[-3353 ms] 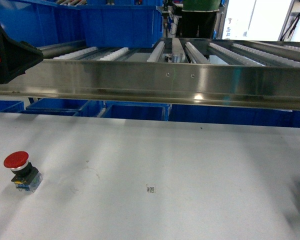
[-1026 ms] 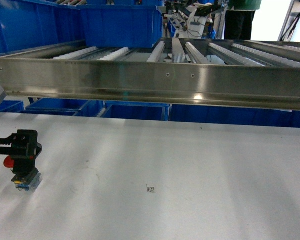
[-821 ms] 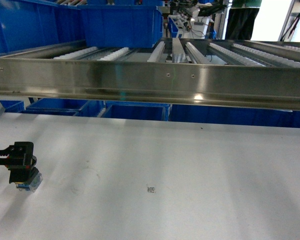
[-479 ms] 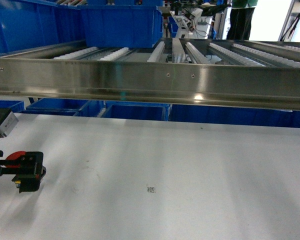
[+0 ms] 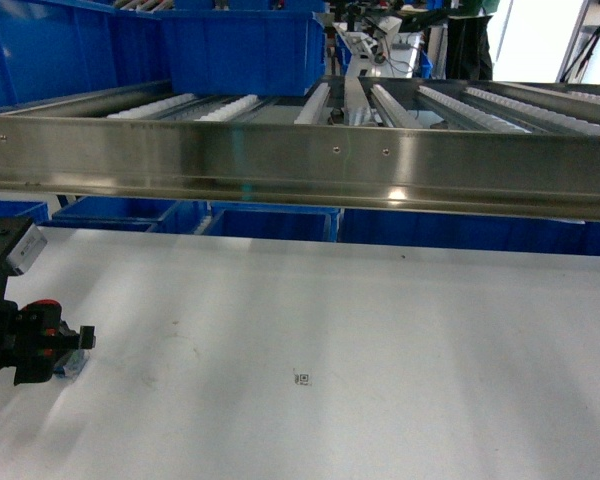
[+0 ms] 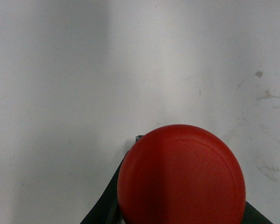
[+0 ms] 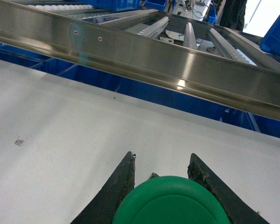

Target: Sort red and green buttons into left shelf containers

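Note:
A red button (image 5: 46, 304) sits between the fingers of my left gripper (image 5: 55, 340) at the table's left edge, and the gripper is shut on it. Its grey-blue base (image 5: 72, 364) pokes out beside the fingers. The left wrist view shows the red cap (image 6: 182, 177) at lower middle, with dark fingers (image 6: 105, 203) on either side. A green button (image 7: 170, 203) is held in my right gripper (image 7: 161, 163), its fingers (image 7: 123, 182) pressed against the cap. Head view does not show the right gripper. Blue crates (image 5: 245, 50) stand on the roller shelf at upper left.
A steel shelf rail (image 5: 300, 165) runs across above the white table (image 5: 360, 330), with roller tracks (image 5: 450, 100) behind it. More blue crates (image 5: 270, 220) sit under the shelf at the table's far edge. A small printed marker (image 5: 301, 378) lies mid-table.
My left gripper came down over the red button, shut on it, and has shifted slightly right with it. The button now sits tilted in the fingers.

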You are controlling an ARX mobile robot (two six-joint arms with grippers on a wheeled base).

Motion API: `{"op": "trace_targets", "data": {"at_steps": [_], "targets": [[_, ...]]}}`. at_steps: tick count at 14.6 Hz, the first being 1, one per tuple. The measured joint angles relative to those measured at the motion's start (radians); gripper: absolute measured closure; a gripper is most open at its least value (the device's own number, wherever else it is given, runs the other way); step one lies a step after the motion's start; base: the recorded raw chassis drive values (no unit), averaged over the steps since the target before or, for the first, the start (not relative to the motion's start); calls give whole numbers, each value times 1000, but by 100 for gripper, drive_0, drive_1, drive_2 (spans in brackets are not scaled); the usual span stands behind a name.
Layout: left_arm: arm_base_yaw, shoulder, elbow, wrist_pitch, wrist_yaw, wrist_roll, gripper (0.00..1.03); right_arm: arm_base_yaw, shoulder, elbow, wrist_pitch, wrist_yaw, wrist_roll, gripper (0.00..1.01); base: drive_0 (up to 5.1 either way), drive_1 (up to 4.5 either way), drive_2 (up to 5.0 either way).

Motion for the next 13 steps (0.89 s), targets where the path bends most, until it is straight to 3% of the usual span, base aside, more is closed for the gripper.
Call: {"op": "trace_targets", "data": {"at_steps": [3,5,7,8,9,11,13], "targets": [[0,-145,-60,-23,51,-25,78,0,0,0,0,0,0,71,0,0,0],[34,-428,-90,-121,139,-36,78,0,0,0,0,0,0,71,0,0,0],[60,-667,-69,-234,162,-39,78,0,0,0,0,0,0,71,0,0,0],[47,-769,-61,-299,146,-43,78,0,0,0,0,0,0,71,0,0,0],[4,-860,-62,-373,91,-53,78,0,0,0,0,0,0,71,0,0,0],[-78,-940,-62,-404,17,-69,78,0,0,0,0,0,0,71,0,0,0],[-81,-933,-62,-413,10,-75,78,0,0,0,0,2,0,71,-245,128,128]]}}
